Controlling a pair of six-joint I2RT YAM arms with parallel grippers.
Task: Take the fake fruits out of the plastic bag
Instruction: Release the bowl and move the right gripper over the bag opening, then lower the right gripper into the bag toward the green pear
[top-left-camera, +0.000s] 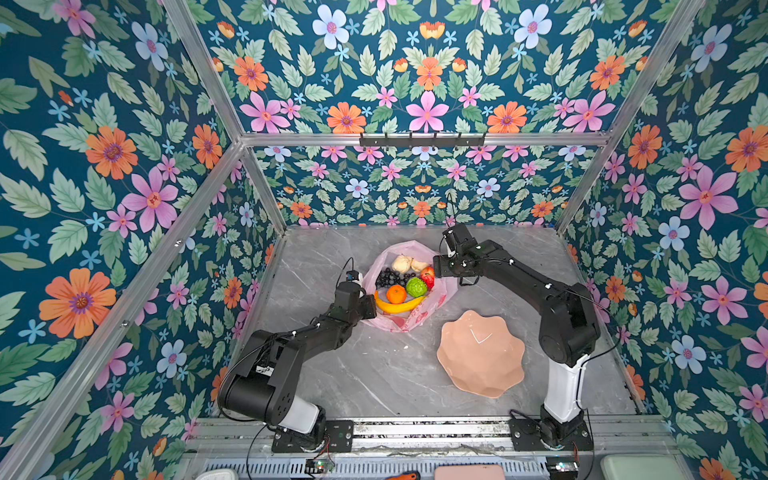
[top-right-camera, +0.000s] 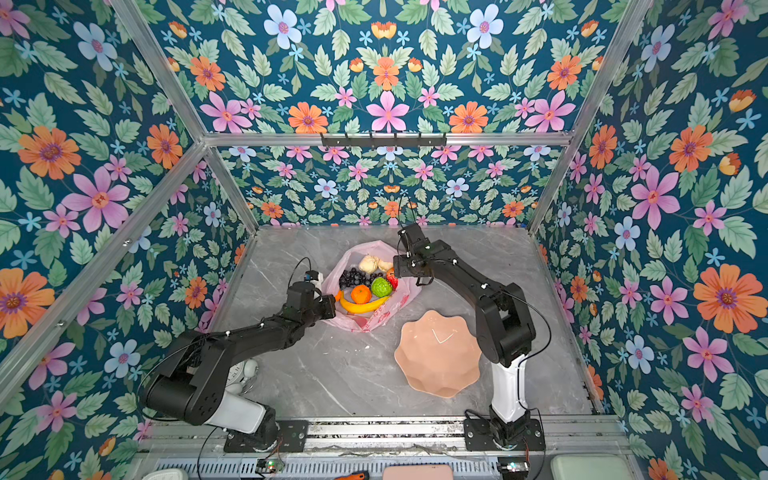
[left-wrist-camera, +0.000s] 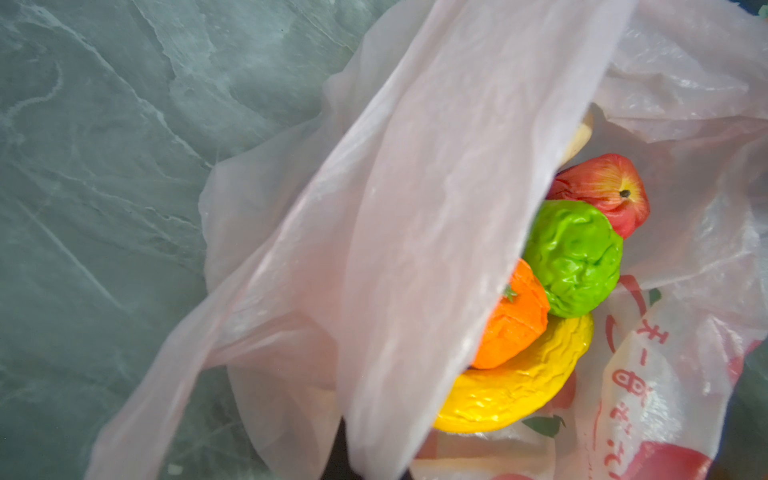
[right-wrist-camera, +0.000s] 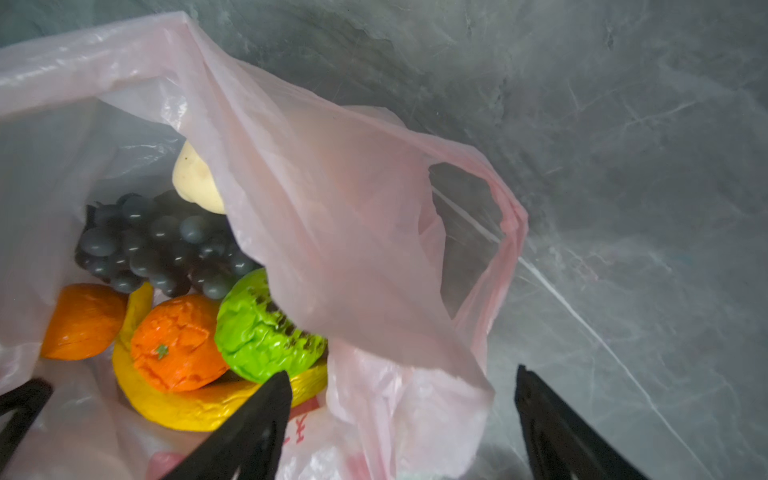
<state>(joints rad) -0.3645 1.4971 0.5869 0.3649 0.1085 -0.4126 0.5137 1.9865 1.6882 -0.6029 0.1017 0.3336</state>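
Observation:
The pale pink plastic bag (top-left-camera: 409, 320) lies open on the marble table in both top views. Inside it are a yellow banana (top-left-camera: 399, 307), an orange (top-left-camera: 396, 294), a bumpy green fruit (top-left-camera: 416, 286), a red apple (top-left-camera: 428, 276), dark grapes (top-left-camera: 388, 277) and cream lumpy pieces (top-left-camera: 402, 263). My left gripper (top-left-camera: 371, 306) is shut on the bag's left rim; the film (left-wrist-camera: 415, 249) stretches taut from it and hides its fingers. My right gripper (right-wrist-camera: 401, 386) stands open at the bag's right rim, with a fold of bag (right-wrist-camera: 395, 415) loose between its fingers (right-wrist-camera: 270, 403).
A peach-pink scalloped bowl (top-left-camera: 480, 353) sits on the table to the right front of the bag, beside the right arm's base. A second orange piece (right-wrist-camera: 83, 322) shows in the bag in the right wrist view. Floral walls enclose the table on three sides.

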